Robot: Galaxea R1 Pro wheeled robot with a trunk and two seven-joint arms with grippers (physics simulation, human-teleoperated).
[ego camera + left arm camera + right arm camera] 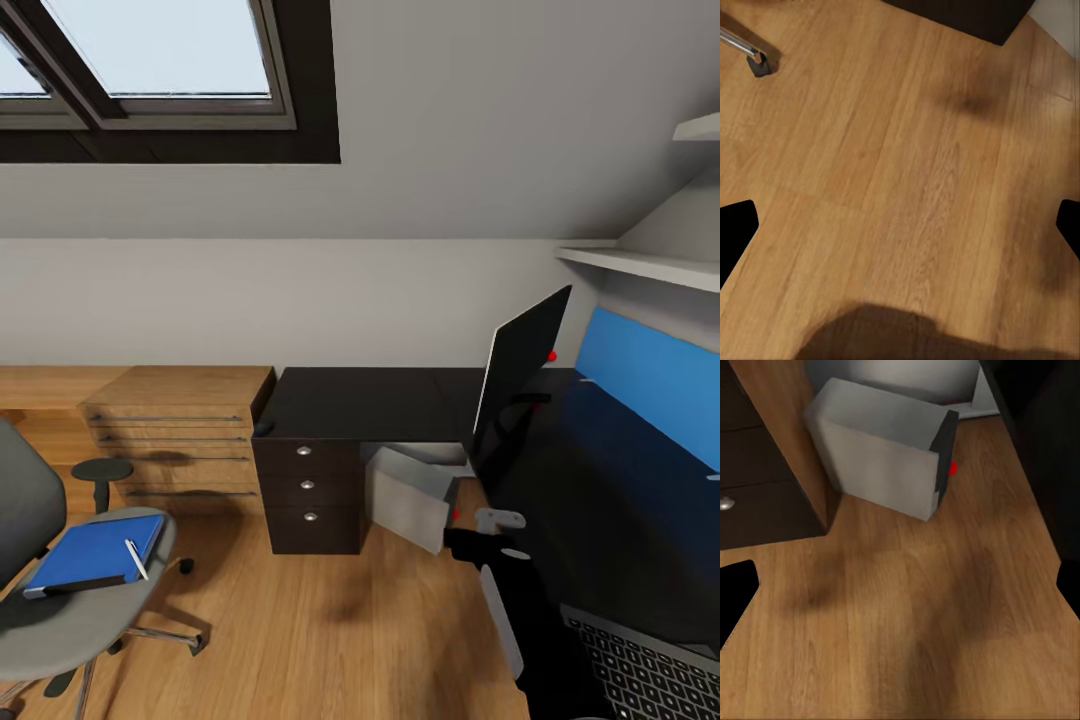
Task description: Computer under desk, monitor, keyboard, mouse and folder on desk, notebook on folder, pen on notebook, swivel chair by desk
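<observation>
While both hands hang over bare wood floor (907,165), neither has hold of anything. In the left wrist view the left hand (900,225) stands wide open, its two dark fingertips (735,229) at opposite edges of the picture, with one chrome chair leg and caster (754,60) beyond it. In the right wrist view the right hand (900,585) is likewise spread wide and empty; ahead of it the computer (881,450) stands on the floor beside the dark drawer unit (765,472), under the tabletop.

In the head view the right arm (495,560) reaches forward near the computer (410,500). The monitor (520,375) stands on the desk (370,400), and a small dark rounded object, probably the mouse (264,428), rests at the tabletop's left corner. The keyboard (650,670) lies at the lower right edge.

The folder (95,550) lies flat on the seat of the swivel chair (70,600), well apart from both hands. A thin pad, judged to be the notebook (75,587), lies along its near edge, and the pen (136,558) lies across its right side.

Handling judgement: the folder appears light, thin and somewhat flexible, with a smooth cover. Loose items on it may slide off if it tilts, so lift them first. Grip the folder at an edge overhanging the soft seat, and keep it level.
</observation>
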